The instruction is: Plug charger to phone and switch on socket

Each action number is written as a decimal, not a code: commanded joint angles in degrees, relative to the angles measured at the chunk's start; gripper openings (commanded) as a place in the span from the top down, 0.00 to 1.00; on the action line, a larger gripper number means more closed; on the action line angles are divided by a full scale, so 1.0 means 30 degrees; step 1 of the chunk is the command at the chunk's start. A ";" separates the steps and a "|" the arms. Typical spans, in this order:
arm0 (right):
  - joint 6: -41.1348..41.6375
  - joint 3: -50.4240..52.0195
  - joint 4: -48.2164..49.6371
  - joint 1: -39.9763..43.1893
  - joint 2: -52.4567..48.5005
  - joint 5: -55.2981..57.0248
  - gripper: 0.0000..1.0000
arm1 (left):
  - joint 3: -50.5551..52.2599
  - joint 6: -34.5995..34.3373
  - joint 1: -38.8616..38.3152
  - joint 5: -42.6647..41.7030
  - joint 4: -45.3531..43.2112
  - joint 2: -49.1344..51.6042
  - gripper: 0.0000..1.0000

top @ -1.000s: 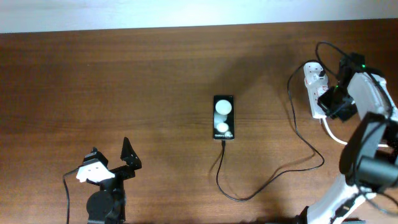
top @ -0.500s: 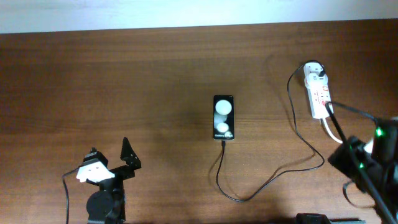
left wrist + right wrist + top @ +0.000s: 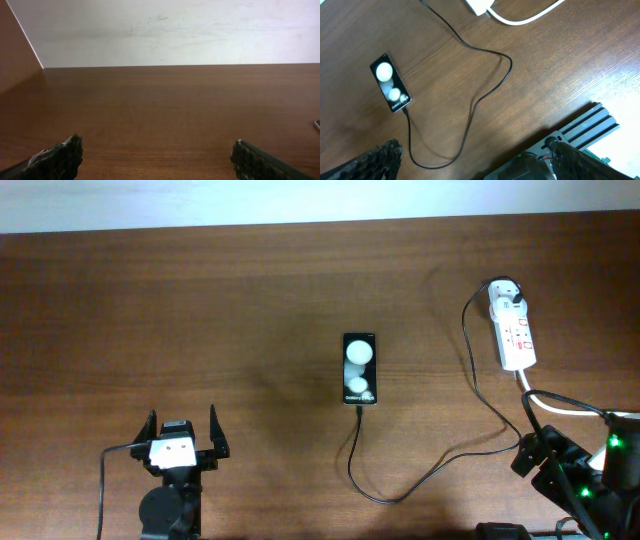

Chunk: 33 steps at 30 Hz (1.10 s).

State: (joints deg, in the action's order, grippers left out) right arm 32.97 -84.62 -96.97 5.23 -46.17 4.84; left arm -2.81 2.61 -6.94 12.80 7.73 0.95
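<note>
The black phone (image 3: 361, 368) lies flat at the table's middle, two white circles on its face. The charger's thin black cable (image 3: 440, 470) meets the phone's near end, loops toward the front edge and climbs to a white plug (image 3: 505, 290) on the socket (image 3: 515, 335), a white power strip at the far right. My right gripper (image 3: 545, 465) hovers open at the front right, well away from the socket. In its wrist view the phone (image 3: 391, 89) and cable (image 3: 485, 95) lie beyond the wide-apart gripper (image 3: 480, 165). My left gripper (image 3: 181, 438) is open at the front left, holding nothing (image 3: 157, 160).
A thick white cord (image 3: 560, 405) runs from the socket toward the front right; it also shows in the right wrist view as the white cord (image 3: 530, 15). The right arm's metal base (image 3: 580, 135) sits at the table edge. A pale wall (image 3: 175, 30) rises behind the table.
My right arm has pulled back from the socket to the front right corner and its jaws have opened. The left gripper has turned to face straight ahead.
</note>
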 commanded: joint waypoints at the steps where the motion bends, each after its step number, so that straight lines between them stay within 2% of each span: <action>1: 0.0007 -0.0066 -0.0109 -0.0117 0.0080 0.0262 0.01 | 0.0138 0.0313 -0.0007 -0.0197 0.0015 -0.0095 0.01; 3: 0.0007 -0.0066 -0.0109 -0.0117 0.0248 0.2025 0.01 | 0.0138 0.0313 -0.0007 -0.0197 0.0015 -0.0095 0.01; 6: 0.0007 -0.0044 0.0029 -0.0124 0.0729 0.2229 0.01 | 0.0138 0.0313 -0.0007 -0.0197 0.0015 -0.0095 0.01; 9: 0.0000 0.0838 0.2142 -0.0138 0.2521 0.2557 0.01 | 0.0138 0.0313 -0.0007 -0.0197 0.0015 -0.0095 0.01; 11: -0.0087 0.2863 0.4299 -0.0138 0.4444 0.2550 0.01 | 0.0138 0.0313 -0.0007 -0.0197 0.0015 -0.0095 0.01; 15: -0.5814 0.9136 1.2225 -0.0131 0.8663 -0.1632 0.01 | 0.0138 0.0306 -0.0007 -0.0197 0.0015 -0.0095 0.01; 18: -0.6411 1.3398 1.7806 -0.0138 1.0520 -0.4051 0.01 | 0.0138 0.0306 -0.0007 -0.0197 0.0015 -0.0095 0.01; 21: -0.6411 1.7129 2.2578 -0.0138 1.2575 -0.4656 0.01 | 0.0138 0.0306 -0.0007 -0.0197 0.0015 -0.0095 0.01; 26: -0.6411 2.0531 2.4217 -0.0168 1.5074 -0.4590 0.01 | 0.0138 0.0313 -0.0007 -0.0197 0.0015 -0.0095 0.01; 29: -0.6411 2.1434 2.5573 -0.1537 1.5314 -0.3308 0.01 | 0.0138 0.0313 -0.0007 -0.0197 0.0015 -0.0095 0.01; 33: -0.6411 2.3066 2.7802 -0.1865 1.5314 -0.2892 0.01 | 0.0138 0.0306 -0.0007 -0.0197 0.0015 -0.0095 0.01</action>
State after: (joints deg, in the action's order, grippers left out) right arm 14.31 -18.44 -15.81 0.14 -0.91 -5.15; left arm -2.72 2.61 -6.94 12.58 7.84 0.95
